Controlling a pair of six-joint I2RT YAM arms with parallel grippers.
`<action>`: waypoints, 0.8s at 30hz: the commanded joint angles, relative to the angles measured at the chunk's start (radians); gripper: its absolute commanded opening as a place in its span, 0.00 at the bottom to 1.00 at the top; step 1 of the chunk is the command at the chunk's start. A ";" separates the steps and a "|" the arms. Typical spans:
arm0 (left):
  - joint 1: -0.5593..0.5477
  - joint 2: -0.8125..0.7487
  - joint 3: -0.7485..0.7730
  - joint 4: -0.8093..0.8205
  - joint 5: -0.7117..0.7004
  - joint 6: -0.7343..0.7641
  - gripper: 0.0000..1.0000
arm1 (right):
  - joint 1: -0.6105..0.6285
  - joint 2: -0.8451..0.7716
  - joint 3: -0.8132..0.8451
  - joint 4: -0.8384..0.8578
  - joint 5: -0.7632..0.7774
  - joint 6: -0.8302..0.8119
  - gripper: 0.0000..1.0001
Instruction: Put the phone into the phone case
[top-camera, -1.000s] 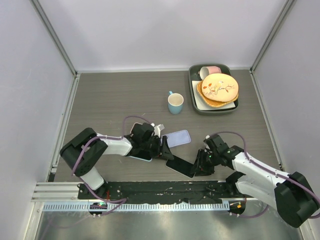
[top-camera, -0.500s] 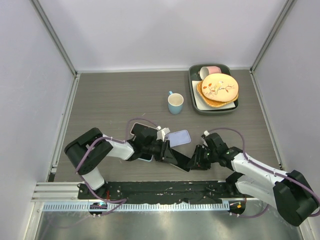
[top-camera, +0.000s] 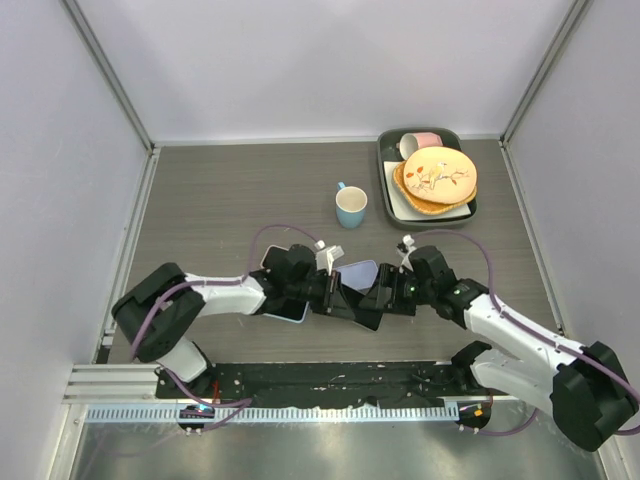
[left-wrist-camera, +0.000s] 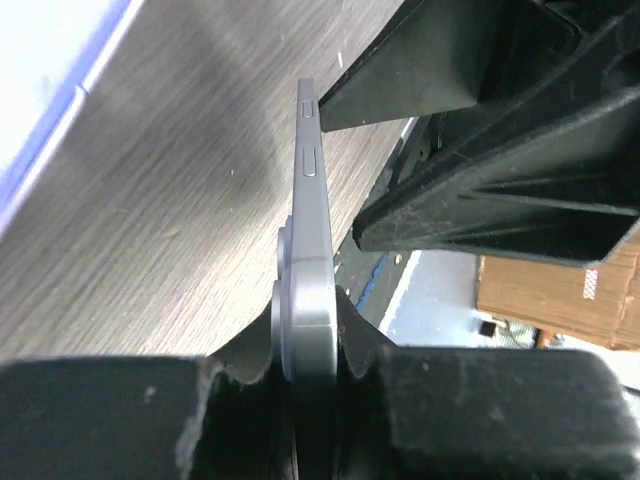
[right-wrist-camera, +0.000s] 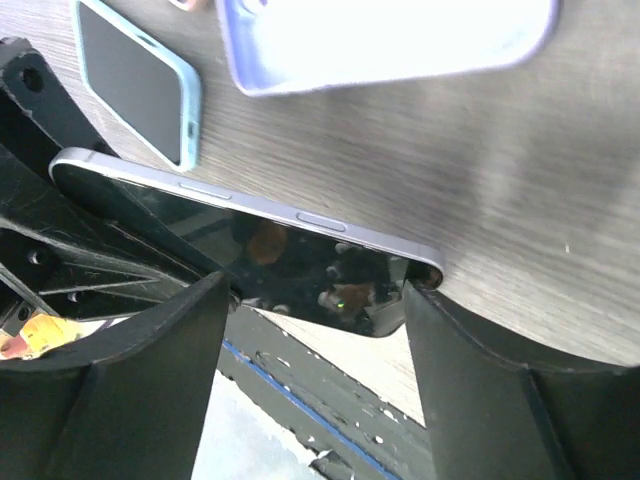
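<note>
A dark phone (top-camera: 362, 308) is lifted on edge just in front of the pale lavender phone case (top-camera: 360, 270), which lies flat on the table. My left gripper (top-camera: 340, 295) is shut on the phone's end; in the left wrist view the phone (left-wrist-camera: 312, 260) stands edge-on, pinched between both pads. From the right, my right gripper (top-camera: 385, 298) stands open around the phone's other end. In the right wrist view the phone (right-wrist-camera: 290, 260) crosses the wide gap, its corner against the right finger (right-wrist-camera: 480, 380). The case (right-wrist-camera: 380, 40) lies just beyond.
Another phone in a light blue case (top-camera: 285, 312) lies under the left wrist. A blue mug (top-camera: 351, 206) stands behind the case. A dark tray (top-camera: 388, 190) at the back right holds plates (top-camera: 438, 175) and a pink cup (top-camera: 425, 141).
The left gripper has closed onto the phone, and the right gripper has opened wider. Both grippers and the phone have shifted toward the lavender case.
</note>
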 joint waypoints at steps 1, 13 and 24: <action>0.027 -0.151 0.112 -0.151 -0.045 0.148 0.00 | -0.016 -0.024 0.110 0.067 -0.028 -0.111 0.81; 0.383 -0.546 -0.064 -0.028 0.151 0.035 0.00 | -0.194 0.026 0.249 0.344 -0.347 -0.118 0.95; 0.420 -0.603 -0.114 0.290 0.262 -0.178 0.00 | -0.174 0.123 0.201 0.748 -0.534 0.113 0.83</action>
